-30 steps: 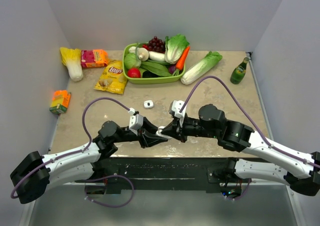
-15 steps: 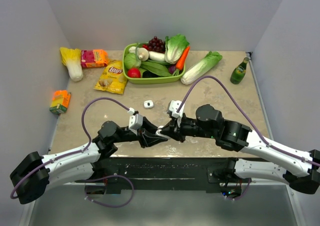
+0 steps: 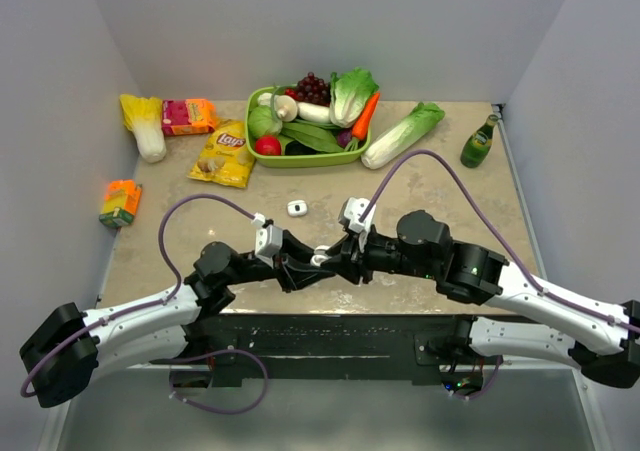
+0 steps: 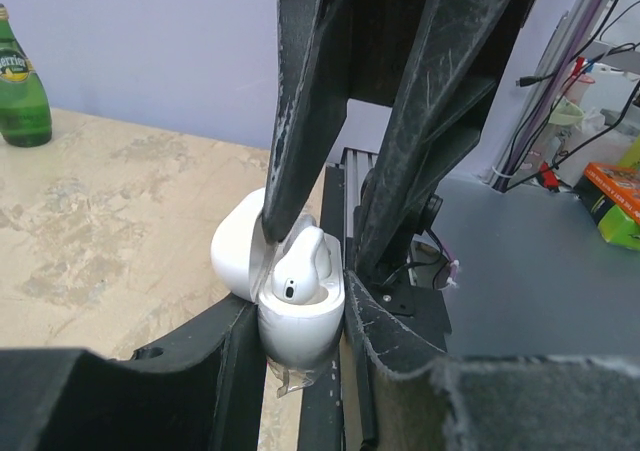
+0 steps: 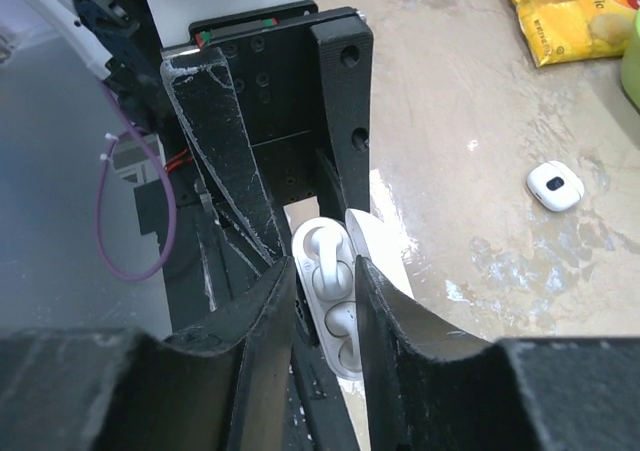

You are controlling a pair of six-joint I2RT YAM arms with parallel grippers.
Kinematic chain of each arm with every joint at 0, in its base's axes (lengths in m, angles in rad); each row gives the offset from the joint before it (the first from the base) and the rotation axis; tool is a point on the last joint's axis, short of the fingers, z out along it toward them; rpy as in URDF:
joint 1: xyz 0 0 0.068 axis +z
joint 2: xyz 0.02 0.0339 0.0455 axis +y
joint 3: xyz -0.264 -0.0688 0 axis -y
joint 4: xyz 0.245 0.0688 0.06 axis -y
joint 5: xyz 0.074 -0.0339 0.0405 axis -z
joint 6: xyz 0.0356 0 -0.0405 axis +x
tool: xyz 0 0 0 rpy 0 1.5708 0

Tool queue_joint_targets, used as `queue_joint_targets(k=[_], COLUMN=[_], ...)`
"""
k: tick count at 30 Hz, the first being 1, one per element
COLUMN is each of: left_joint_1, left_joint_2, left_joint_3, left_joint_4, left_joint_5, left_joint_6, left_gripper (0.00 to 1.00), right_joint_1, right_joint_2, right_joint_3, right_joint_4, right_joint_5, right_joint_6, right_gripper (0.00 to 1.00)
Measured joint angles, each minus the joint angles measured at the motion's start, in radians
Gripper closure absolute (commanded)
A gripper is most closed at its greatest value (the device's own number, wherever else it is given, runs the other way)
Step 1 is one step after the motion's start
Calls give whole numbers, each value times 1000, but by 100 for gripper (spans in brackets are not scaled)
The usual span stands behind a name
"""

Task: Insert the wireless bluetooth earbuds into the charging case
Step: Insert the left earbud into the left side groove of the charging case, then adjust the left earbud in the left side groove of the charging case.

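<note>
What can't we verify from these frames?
- Top view: open glossy white plastic charging case is tiny, crowded by left end effector and right end effector.
- Left wrist: one small white earbud shows; right end effector's fingers hide the rest of the bay.
- Right wrist: own fingers hide how deep the earbuds sit.
- Beyond it, a small white rounded object: too small to identify.

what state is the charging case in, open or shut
Open: in the left wrist view the lid stands swung back behind the charging case, and an earbud sits in its exposed well.
</note>
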Motion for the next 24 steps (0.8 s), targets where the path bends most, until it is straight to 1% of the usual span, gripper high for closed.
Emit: queue_joint_targets(k=[2,3,6,9,13,18,24], left_joint_1=[0,0,0,-5,-5,-5,-5], left_joint_2=[0,0,0,0,-3,-10,-11], left_joint_3=[0,-1,-11,-16,-16,-16,-16], left_joint_4=[1,2,13,16,23,21,20], left_joint_5=[-4,-4,-3,1,1,1,0], left_joint_6=[0,0,0,-1,-1,0,0], left_gripper=[100,100,100,100,100,100,100], right_joint_1=[0,0,0,0,0,0,0], right_joint_2=[-13,-19,-33,-31,-20,-17,-18], right_joint_3=[0,0,3,6,6,6,6], right_joint_4=[2,5,16,24,24,28,29], right_joint_5=[9,15,35,51,52,47,29], right_joint_6=[7,10,17,19,19,21,23], right_gripper=[70,74,80,81,81,73,71])
